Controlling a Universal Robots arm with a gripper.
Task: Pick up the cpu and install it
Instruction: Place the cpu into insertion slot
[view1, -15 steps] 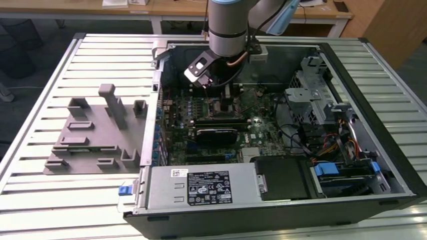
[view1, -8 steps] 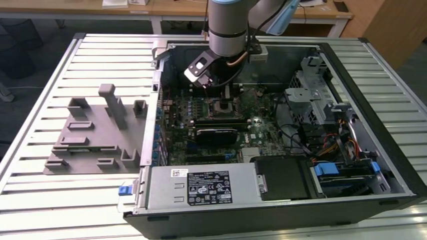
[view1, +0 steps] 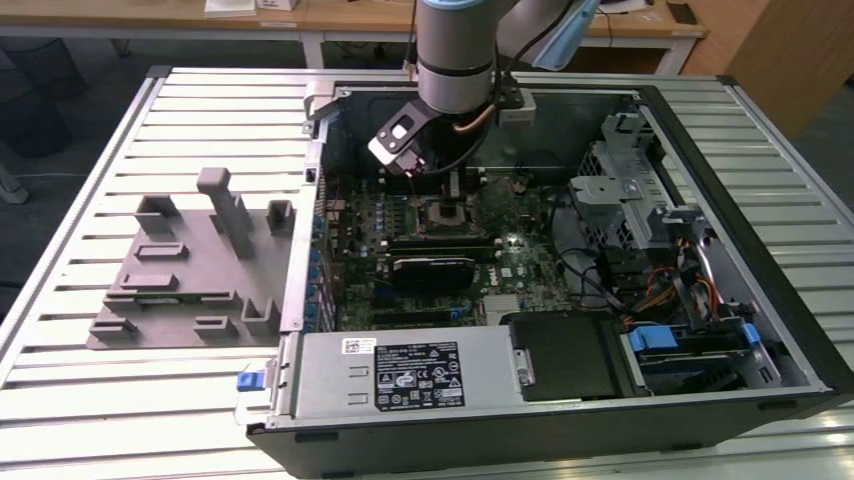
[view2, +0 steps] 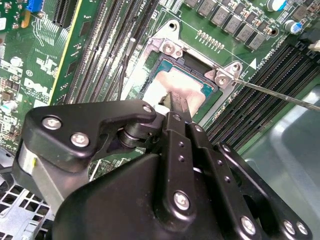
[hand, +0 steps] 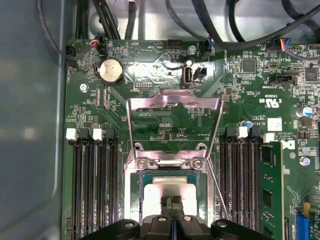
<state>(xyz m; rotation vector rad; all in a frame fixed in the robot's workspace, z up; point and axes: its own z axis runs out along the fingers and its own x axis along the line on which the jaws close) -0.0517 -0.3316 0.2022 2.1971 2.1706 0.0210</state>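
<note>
- Grey fixture blocks (view1: 187, 270) stand on the slatted table (view1: 67, 230) at the exterior view's left, well apart from the work.
- The open computer case (view1: 781, 260) lies on its side across the middle of the exterior view, its green motherboard (view1: 527, 250) facing up. A labelled metal power-supply box (view1: 400, 372) sits along the case's lower edge.
- The robot arm (view1: 461, 50) enters from the upper middle of the frame. Its gripper (view1: 430, 172) hangs just above the black socket (view1: 447, 215).
- In both wrist views the two fingers (hand: 167, 207) are pressed together with only a hairline between them, and they clasp nothing.
- The cpu (hand: 154, 195) lies flat inside the socket's metal frame, silver top up. The closed fingertips are over the middle of its lid and appear to rest on it.
- The load plate (hand: 172, 105) stands raised beyond the socket, and the thin wire lever (view2: 280, 95) is swung clear.
- Dark memory slots (hand: 92, 185) flank the socket on both sides.
- A metal drive cage (view1: 627, 190) with bundled cables (view1: 667, 295) occupies the exterior view's right.
</note>
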